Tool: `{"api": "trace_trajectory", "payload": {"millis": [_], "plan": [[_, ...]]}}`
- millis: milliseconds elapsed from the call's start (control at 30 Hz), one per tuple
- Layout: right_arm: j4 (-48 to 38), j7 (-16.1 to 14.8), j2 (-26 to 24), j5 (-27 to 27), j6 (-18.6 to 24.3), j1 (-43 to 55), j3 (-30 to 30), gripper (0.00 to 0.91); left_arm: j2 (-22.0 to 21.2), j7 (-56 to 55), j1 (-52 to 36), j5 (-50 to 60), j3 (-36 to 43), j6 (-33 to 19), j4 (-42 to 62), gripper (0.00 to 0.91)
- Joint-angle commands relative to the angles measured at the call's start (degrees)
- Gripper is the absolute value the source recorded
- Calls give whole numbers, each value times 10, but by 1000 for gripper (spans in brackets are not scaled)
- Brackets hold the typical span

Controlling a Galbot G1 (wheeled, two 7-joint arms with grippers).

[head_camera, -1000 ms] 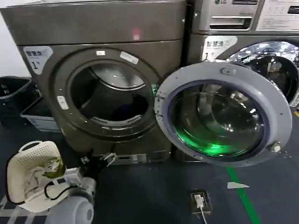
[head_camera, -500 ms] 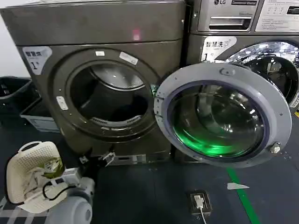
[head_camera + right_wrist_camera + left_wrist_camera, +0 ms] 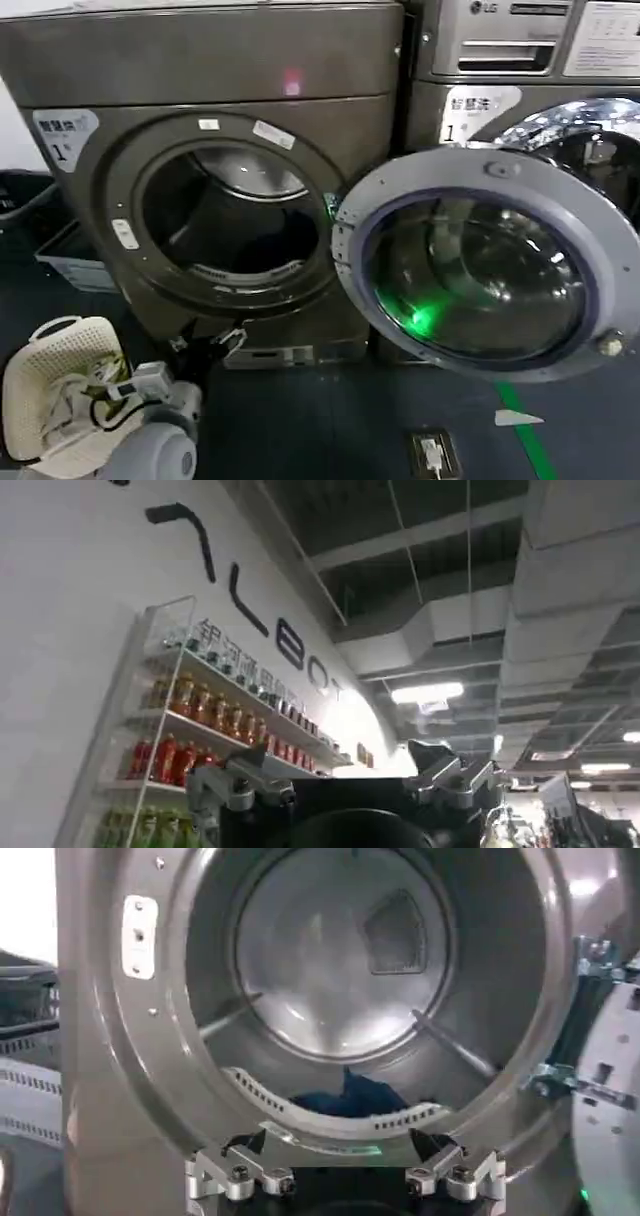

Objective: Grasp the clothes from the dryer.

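The bronze-grey dryer (image 3: 200,70) stands at the left with its porthole open and its round door (image 3: 480,265) swung out to the right. In the left wrist view the clothes (image 3: 350,1098), a dark blue bundle, lie at the bottom of the drum (image 3: 330,948) behind the porthole lip. My left gripper (image 3: 208,340) hangs low in front of the dryer's base, below the porthole. It (image 3: 345,1148) is open, with nothing between its fingers, and short of the opening. My right gripper (image 3: 340,770) is open and empty, pointing up toward a ceiling and a wall shelf.
A white basket (image 3: 45,385) with light cloths sits on the floor at the lower left, beside my left arm. A silver LG machine (image 3: 500,50) stands to the right behind the open door. Dark bins (image 3: 20,205) and a grey crate (image 3: 70,260) stand left of the dryer. A floor socket (image 3: 430,452) and green tape (image 3: 525,430) lie at the lower right.
The dryer and its door now look larger and closer in the head view. My left gripper stays low before the dryer's base, still open.
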Motion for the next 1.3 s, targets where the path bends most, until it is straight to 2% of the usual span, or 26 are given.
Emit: {"api": "trace_trajectory", "payload": {"millis": [33, 333, 433, 667, 900, 1033, 1167, 1233, 1300], "plan": [[1, 0, 0, 0, 2, 0, 0, 907, -1, 0, 1, 1, 0, 0, -1, 907], [-1, -1, 1, 0, 4, 1, -2, 907, -1, 0, 5, 2, -1, -1, -2, 907], [3, 2, 2, 0, -9, 0, -2, 907, 0, 3, 2, 0, -1, -6, -4, 907], [13, 7, 8, -37, -20, 0, -16, 907, 19, 12, -70, 4, 7, -35, 46, 907], [17, 7, 14, -39, -22, -10, -5, 907, 27, 11, -238, 3, 18, -39, 207, 907], [20, 6, 15, -40, -23, -11, -5, 907, 24, 15, -331, 13, 29, -65, 309, 907], [20, 4, 14, -41, -22, -7, -10, 907, 34, 41, -424, 48, 41, -99, 471, 907], [19, 3, 14, -42, -22, -4, -13, 907, 41, 77, -470, 61, 45, -116, 535, 907], [18, 2, 13, -42, -21, 0, -20, 907, 57, 162, -519, 113, 63, -130, 619, 907]]}}
